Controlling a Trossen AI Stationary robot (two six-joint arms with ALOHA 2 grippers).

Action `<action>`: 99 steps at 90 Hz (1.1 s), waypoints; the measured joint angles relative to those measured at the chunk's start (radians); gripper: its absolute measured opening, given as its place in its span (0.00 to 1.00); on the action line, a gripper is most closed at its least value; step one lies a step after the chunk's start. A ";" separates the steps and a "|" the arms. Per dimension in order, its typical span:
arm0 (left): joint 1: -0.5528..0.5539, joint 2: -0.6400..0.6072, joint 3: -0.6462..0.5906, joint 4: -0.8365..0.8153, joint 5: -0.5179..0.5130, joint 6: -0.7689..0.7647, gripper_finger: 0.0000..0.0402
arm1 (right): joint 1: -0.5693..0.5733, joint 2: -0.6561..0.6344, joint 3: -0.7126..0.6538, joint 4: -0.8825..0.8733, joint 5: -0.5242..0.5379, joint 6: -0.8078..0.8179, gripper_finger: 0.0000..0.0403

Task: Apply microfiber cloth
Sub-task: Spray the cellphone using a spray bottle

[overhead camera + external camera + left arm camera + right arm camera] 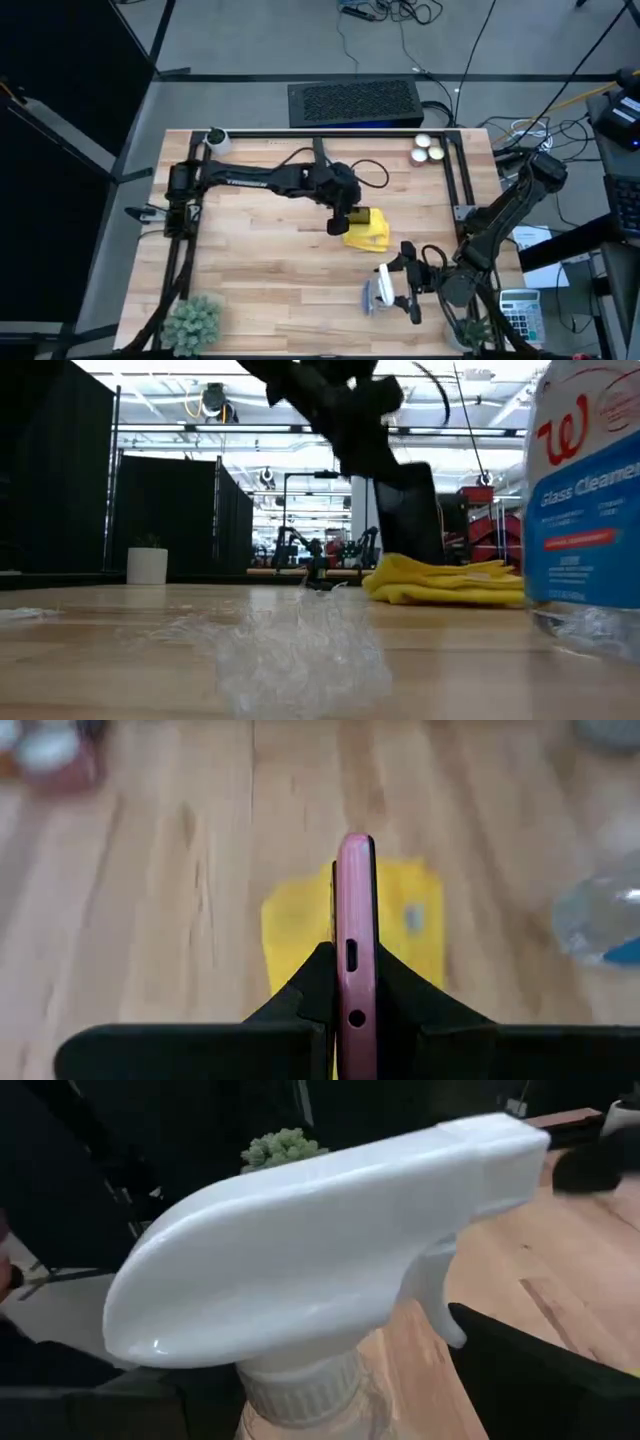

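One pink phone (355, 950) edge-on, pinched in the left pincer (355, 1020) above the microfiber cloth (300, 925) — visible from the left wrist and the low view.

1. Microfiber cloth (367, 231): bright yellow, plain, no pattern.
2. Phone (356, 960): pink case edge, dark ports.
3. Left gripper (356, 1020): black fingers.
4. Spray bottle (585, 500): clear body, blue label, red script letter, white lettering.
5. Trigger head (320, 1250): white.
6. Table (260, 270): light wood grain, planked.
7. Plant (192, 322): grey-green.
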 joint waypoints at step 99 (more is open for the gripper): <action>0.001 -0.050 -0.002 -0.064 -0.007 0.004 0.04 | -0.052 -0.134 0.006 -0.533 -0.281 0.432 0.73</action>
